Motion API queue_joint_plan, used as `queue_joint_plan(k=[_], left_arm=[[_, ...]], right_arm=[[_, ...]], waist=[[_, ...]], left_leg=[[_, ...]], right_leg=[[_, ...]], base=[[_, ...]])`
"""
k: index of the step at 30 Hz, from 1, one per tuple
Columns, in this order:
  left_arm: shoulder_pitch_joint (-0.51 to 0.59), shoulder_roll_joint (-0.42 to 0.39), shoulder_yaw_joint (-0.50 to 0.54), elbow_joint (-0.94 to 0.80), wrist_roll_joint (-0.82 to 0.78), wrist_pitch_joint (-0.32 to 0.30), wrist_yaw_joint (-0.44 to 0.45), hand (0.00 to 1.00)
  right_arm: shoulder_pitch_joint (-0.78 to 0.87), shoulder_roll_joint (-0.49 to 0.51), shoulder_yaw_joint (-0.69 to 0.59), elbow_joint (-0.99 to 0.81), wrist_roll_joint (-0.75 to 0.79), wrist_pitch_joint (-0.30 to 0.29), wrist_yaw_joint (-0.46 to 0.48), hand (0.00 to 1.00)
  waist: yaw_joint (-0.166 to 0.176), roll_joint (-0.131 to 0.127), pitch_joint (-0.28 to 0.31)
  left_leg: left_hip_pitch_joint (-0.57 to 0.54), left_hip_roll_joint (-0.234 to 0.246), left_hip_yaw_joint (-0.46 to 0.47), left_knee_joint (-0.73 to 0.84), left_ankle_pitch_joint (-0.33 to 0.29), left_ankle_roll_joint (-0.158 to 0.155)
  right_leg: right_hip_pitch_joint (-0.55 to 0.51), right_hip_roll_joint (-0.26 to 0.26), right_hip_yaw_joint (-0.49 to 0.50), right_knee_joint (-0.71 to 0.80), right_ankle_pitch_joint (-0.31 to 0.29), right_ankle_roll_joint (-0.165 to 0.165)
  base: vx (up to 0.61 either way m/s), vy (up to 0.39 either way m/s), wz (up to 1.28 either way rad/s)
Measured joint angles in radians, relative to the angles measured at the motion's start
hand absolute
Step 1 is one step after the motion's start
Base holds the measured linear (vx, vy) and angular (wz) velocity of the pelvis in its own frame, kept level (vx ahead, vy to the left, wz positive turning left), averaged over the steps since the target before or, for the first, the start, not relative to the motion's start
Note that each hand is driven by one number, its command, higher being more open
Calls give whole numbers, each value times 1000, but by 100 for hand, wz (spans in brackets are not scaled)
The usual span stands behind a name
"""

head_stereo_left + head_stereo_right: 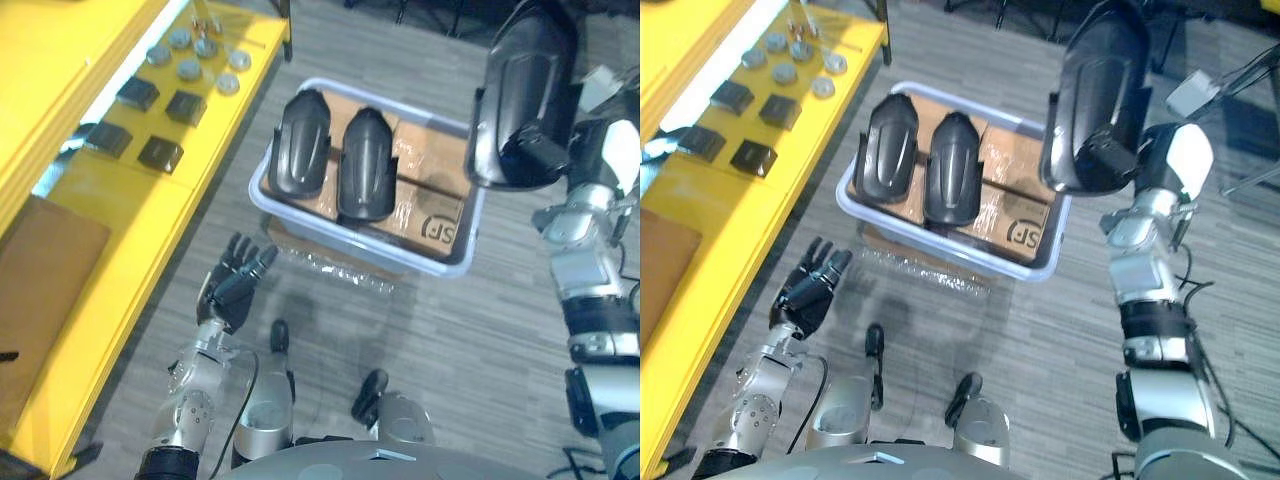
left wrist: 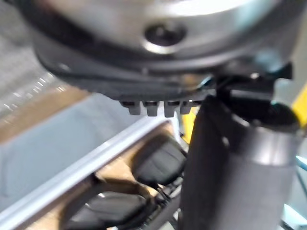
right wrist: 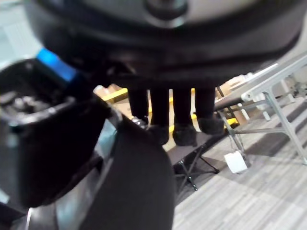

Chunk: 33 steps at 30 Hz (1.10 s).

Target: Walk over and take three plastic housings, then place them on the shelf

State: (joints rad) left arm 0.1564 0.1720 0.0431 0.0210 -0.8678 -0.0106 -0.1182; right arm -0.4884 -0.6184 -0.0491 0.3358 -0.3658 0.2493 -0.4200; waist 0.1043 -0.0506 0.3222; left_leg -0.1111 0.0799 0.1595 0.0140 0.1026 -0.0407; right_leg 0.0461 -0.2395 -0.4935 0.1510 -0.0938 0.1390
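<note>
My right hand (image 1: 1102, 158) is shut on a black plastic housing (image 1: 525, 90) and holds it upright in the air above the right end of a pale bin (image 1: 340, 242). In the right wrist view its fingers (image 3: 182, 117) curl over the housing's dark shell (image 3: 136, 191). Two more black housings (image 1: 300, 140) (image 1: 366, 162) lie side by side on cardboard in the left half of the bin. My left hand (image 1: 235, 280) hangs low over the floor between the bin and the yellow shelf (image 1: 150, 235), fingers relaxed and holding nothing.
The yellow shelf runs along the left and carries small dark square parts (image 1: 160, 152), grey round discs (image 1: 190, 68) and a brown board (image 1: 40, 290). The bin stands on a cardboard box on grey floor. A metal frame (image 3: 268, 91) stands behind my right hand.
</note>
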Motion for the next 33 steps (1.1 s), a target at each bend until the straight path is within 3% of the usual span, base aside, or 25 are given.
queue_joint_plan(k=[3,6,11,15,20,24,30,33], left_arm=[[-68,-6,19,-32,-3,20,6,100],[-120,-5,0,-35,1,51,8,100],[-171,4,-117,-84,14,159,27,100],[-210,6,-174,-88,20,209,64,100],[-210,35,-185,-88,14,213,83,100],[-214,35,-188,-88,-4,213,95,100],[-246,32,-195,-88,-113,199,113,100],[-275,30,-204,-88,-201,161,117,100]], right_arm=[[7,8,0,-108,-41,-13,8,0],[-1,35,3,-161,-63,-66,27,0],[-11,85,96,-199,-100,-182,102,0],[-11,88,162,-203,-100,-233,167,0],[-10,114,194,-203,-99,-270,227,0],[-4,119,268,-203,-99,-340,271,0],[34,157,309,-203,-99,-366,312,0],[58,165,357,-203,-99,-384,348,0]], waist=[[-1,14,-25],[-3,11,-69],[-23,8,-139],[-31,10,-146],[-40,17,-151],[-53,36,-167],[-52,29,-186],[-53,26,-188]], left_leg=[[45,0,15,-24,0,0],[79,1,34,-47,0,0],[140,3,71,-66,0,0],[163,2,91,-91,0,0],[165,-2,108,-100,-2,-6],[162,1,113,-101,7,-6],[152,-1,116,-98,18,2],[152,-1,114,-98,20,2]], right_leg=[[52,13,1,-55,29,7],[70,16,5,-69,38,14],[100,14,11,-70,66,13],[100,14,25,-72,68,14],[95,14,31,-87,67,8],[87,17,33,-86,74,-2],[81,24,36,-103,89,-6],[82,24,36,-103,89,-6]], base=[[63,-12,-10],[36,-9,-15],[12,15,-17],[-67,32,-15],[-105,22,-10],[-52,10,-3],[1,2,-1],[0,0,0]])
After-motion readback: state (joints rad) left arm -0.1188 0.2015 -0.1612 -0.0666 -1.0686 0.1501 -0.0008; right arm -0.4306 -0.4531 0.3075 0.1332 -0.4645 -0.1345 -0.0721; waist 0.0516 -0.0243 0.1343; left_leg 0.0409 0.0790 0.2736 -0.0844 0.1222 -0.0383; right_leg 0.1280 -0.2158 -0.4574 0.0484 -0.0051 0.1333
